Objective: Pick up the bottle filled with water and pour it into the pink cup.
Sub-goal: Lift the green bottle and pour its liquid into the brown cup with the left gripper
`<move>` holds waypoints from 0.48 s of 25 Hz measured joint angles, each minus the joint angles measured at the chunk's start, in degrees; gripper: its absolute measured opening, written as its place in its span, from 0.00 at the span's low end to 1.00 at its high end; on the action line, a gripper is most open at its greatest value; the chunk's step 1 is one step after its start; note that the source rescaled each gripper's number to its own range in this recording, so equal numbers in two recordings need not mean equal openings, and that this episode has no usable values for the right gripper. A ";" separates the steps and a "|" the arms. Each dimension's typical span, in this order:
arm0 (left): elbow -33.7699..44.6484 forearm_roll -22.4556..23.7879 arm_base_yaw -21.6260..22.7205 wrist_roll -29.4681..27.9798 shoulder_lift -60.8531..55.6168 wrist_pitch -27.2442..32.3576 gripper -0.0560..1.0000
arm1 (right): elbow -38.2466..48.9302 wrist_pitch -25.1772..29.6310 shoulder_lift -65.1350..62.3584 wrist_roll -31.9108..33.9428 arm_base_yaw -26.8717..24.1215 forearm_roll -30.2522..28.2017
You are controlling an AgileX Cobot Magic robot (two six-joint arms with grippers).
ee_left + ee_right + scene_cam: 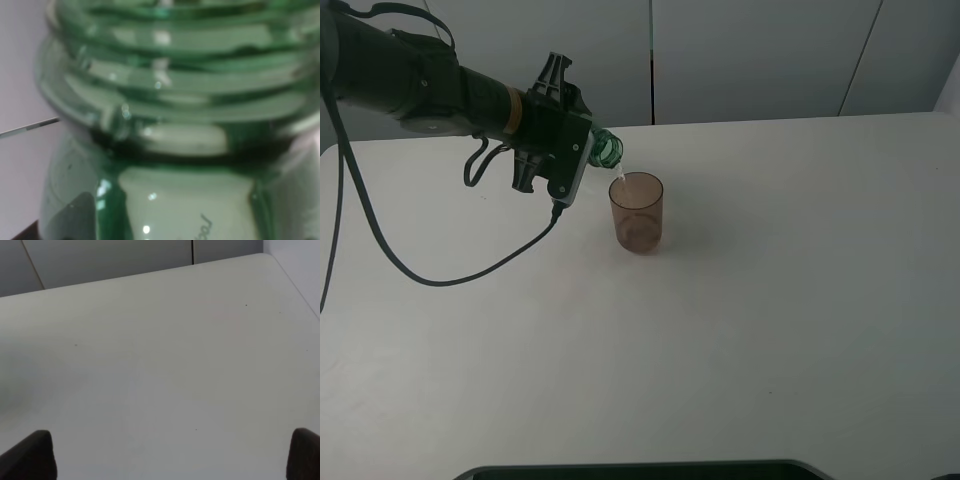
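The bottle (175, 125) was seen filling the left wrist view, clamped in the left jaws and tipped steeply just beside the pink cup (637, 212), its neck (606, 148) held over the cup's rim; a thin stream of water (618, 183) was seen between them. The cup was stood upright on the tabletop (790, 300). The right jaws were spread wide, with nothing held.
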 joint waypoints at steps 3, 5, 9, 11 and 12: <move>0.00 0.15 0.00 0.00 0.00 0.00 0.05 | 0.00 0.00 0.00 0.00 0.00 0.00; 0.00 0.15 0.00 0.00 0.00 0.00 0.05 | 0.00 0.00 0.00 0.00 0.00 0.00; 0.00 0.15 0.00 0.11 0.00 0.00 0.05 | 0.00 0.00 0.00 0.00 0.00 0.00; 0.00 0.28 0.00 0.11 0.00 0.00 0.05 | 0.00 0.00 0.00 0.00 0.00 0.00; 0.00 0.28 0.00 0.11 0.00 0.00 0.05 | 0.00 0.00 0.00 0.00 0.00 0.00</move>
